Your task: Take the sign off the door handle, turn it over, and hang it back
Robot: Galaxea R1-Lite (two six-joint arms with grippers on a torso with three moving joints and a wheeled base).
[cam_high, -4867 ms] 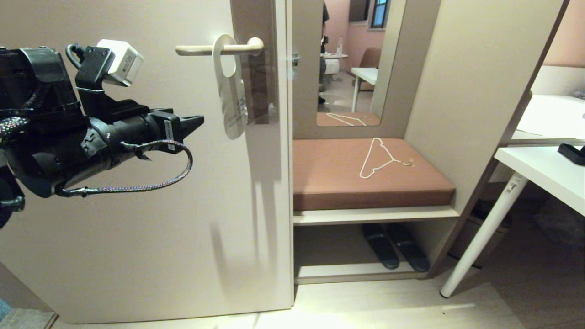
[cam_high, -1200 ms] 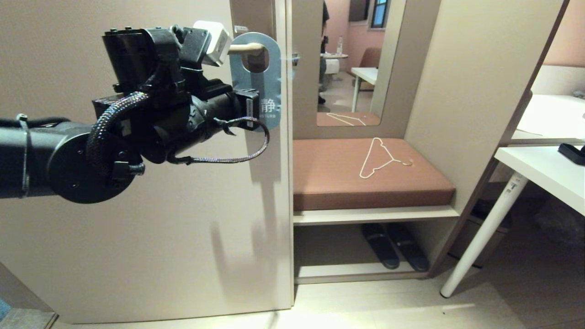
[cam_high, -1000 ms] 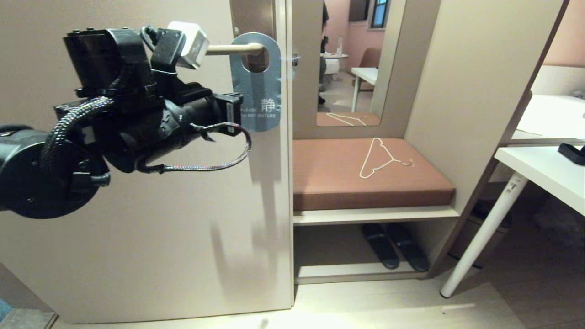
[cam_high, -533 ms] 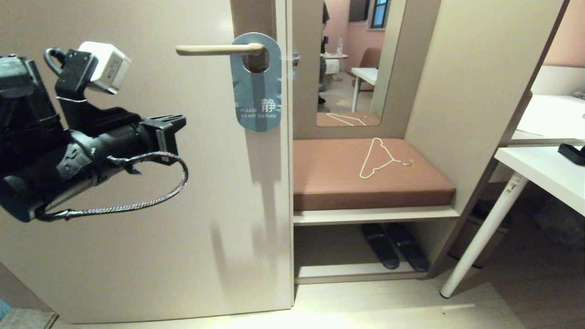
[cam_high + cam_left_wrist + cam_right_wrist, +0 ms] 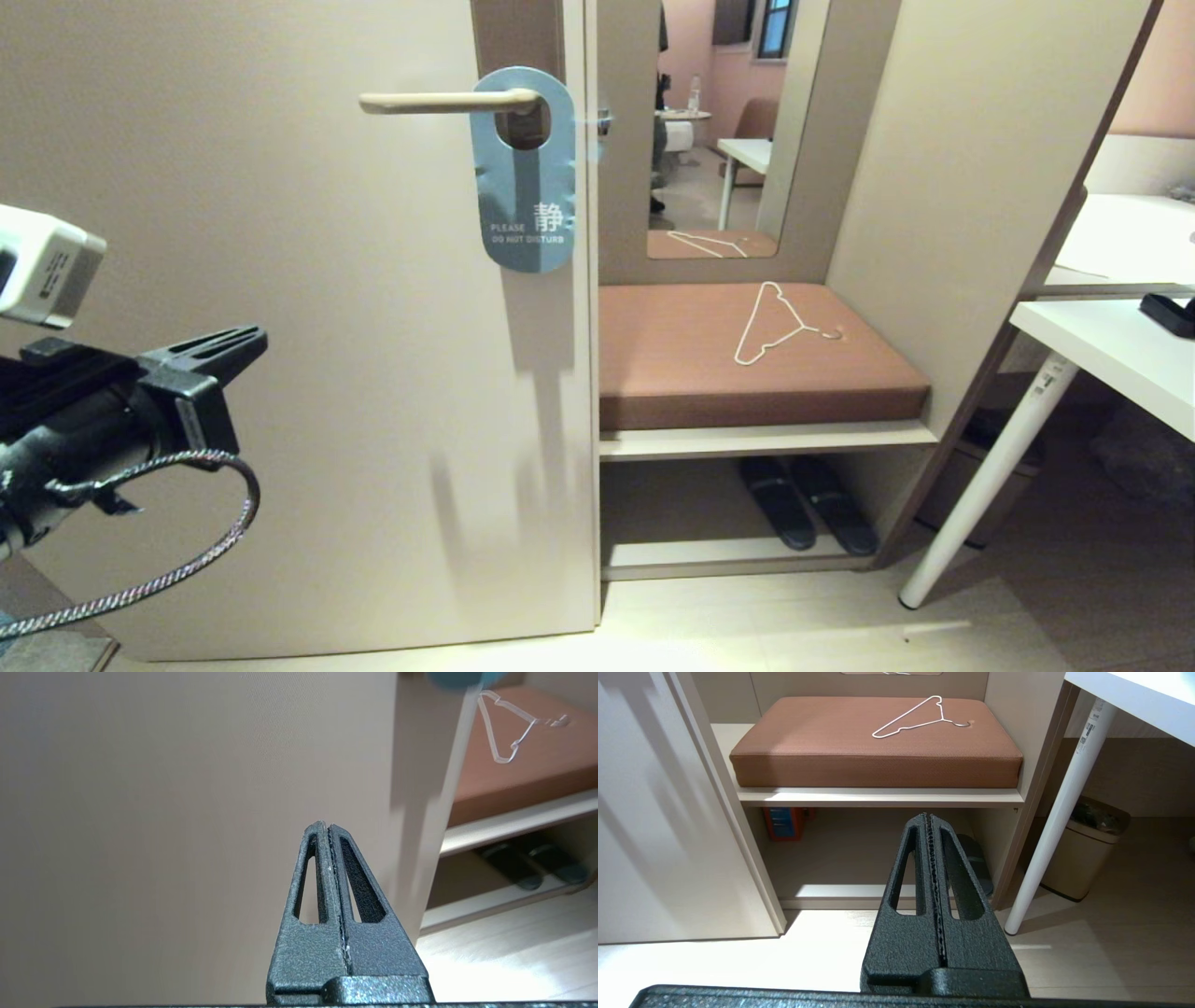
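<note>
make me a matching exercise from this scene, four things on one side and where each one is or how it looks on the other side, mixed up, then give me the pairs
Things:
1. sign
2. wire hanger
3. slippers
4. left gripper

Descriptions:
A. lying on the brown cushion
B. shut, low beside the door, holding nothing
C. blue face out, hanging on the door handle
D. on the shelf under the bench

Pairs: 1-C, 2-A, 3-D, 4-B

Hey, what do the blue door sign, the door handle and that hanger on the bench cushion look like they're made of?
The sign: probably thin card or plastic, matte blue; it hangs flat with printed white lettering and a clean-cut oval hole. The door handle: smooth cream-beige bar with a soft sheen, likely coated metal or plastic; hard to tell which. The hanger: thin white wire, probably coated metal, judging by its slim bent outline.
</note>
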